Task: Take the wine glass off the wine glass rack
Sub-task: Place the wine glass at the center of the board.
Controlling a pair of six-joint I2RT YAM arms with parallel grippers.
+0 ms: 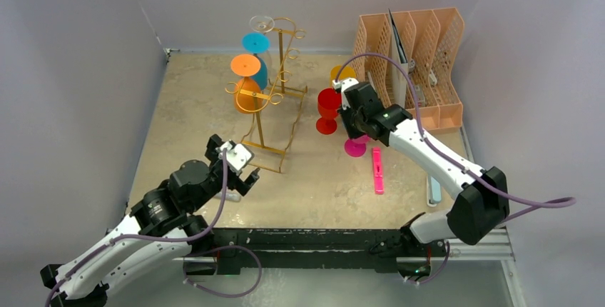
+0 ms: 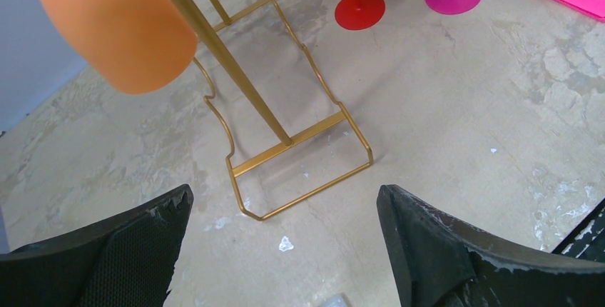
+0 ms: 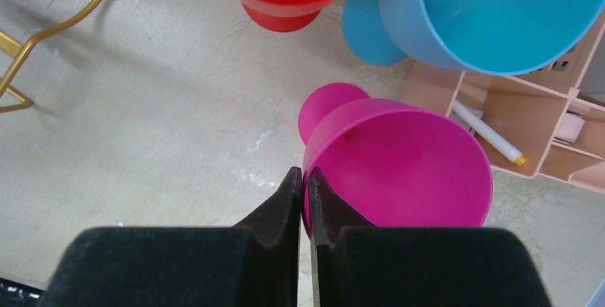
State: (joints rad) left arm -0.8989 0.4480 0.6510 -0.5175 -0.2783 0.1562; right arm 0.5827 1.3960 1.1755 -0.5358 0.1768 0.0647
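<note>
A mottled beige tabletop (image 1: 321,185) fills the middle of the overhead view. At its upper right stands a peach perforated plastic file organiser (image 1: 374,43) with upright compartments.

Left of centre rises the tall gold wire wine glass rack (image 1: 257,132) on its rectangular wire base. In the left wrist view its post runs from the top left down to the base at mid-frame. Three glasses hang upside down on the rack's left side: an orange plastic wine glass (image 1: 247,98) lowest, a hanging blue wine glass (image 1: 261,71) above it, and a clear wine glass (image 1: 262,23) at the top.

The right claw (image 3: 304,175), just right of centre in the overhead view, is clenched on the rim of a magenta plastic wine glass (image 3: 399,157), one finger outside the bowl and one inside. That glass is upright with its foot on the tabletop, off the rack and well apart from it to the right. Close around it stand a red plastic wine glass (image 1: 328,103), a standing blue wine glass (image 3: 492,14) and a yellow wine glass (image 1: 342,73) farther up the frame.

The left claw (image 2: 284,193), at lower left overhead, is released. Its fingers are spread wide above bare tabletop, just short of the near end of the rack's base.

A flat pink plastic tool (image 1: 377,170) lies on the tabletop, below and right of the magenta glass.
</note>
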